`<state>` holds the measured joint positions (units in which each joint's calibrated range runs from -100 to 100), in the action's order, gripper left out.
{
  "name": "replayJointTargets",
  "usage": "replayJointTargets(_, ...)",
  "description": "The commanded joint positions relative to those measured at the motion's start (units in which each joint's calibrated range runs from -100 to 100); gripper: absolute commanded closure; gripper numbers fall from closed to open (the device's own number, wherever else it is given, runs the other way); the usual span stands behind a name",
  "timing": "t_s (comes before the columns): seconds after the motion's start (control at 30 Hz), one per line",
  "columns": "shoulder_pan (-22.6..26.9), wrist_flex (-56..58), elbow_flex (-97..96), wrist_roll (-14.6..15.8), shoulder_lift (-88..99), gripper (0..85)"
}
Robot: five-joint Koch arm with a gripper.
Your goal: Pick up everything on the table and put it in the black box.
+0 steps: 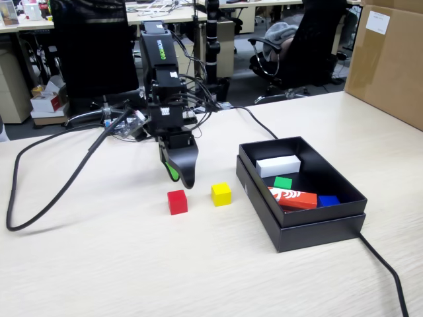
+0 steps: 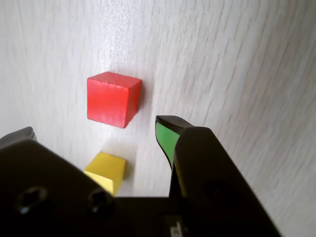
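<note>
White oblong block [image 1: 278,166] lying flat beside a red-orange oblong block with white print [image 1: 293,197]; small blue block [image 1: 328,200] just right of the latter in the fixed view. Big brown cardboard carton [image 1: 386,63] at far right, white label on its face. Thick black cable [image 1: 49,191] looping at left. Black office chairs [image 1: 89,49] and desks behind.

Gripper [image 1: 180,173] hangs above worktop [image 1: 99,264], nothing held, just behind red cube [image 1: 177,201]. Yellow cube [image 1: 221,194] beside it, apart. Black box [image 1: 310,228] holds green cube [image 1: 283,183], white block [image 1: 278,166], red-orange printed block [image 1: 293,197], blue piece [image 1: 328,200].
</note>
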<state>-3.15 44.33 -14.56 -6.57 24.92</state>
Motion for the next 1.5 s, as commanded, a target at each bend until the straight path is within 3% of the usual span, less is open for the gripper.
replayJointTargets(0.0, -0.6, -3.9, 2.0, -0.5, -0.5, 38.4)
replayJointTargets(0.4, -1.5, -7.8, 0.9, -0.4, -4.0, 40.7)
replayJointTargets(0.97, -0.9, -9.6, -1.0, 5.0, -5.9, 41.4)
replayJointTargets(1.47, -0.9, -11.1, -1.8, 5.4, -7.7, 44.0)
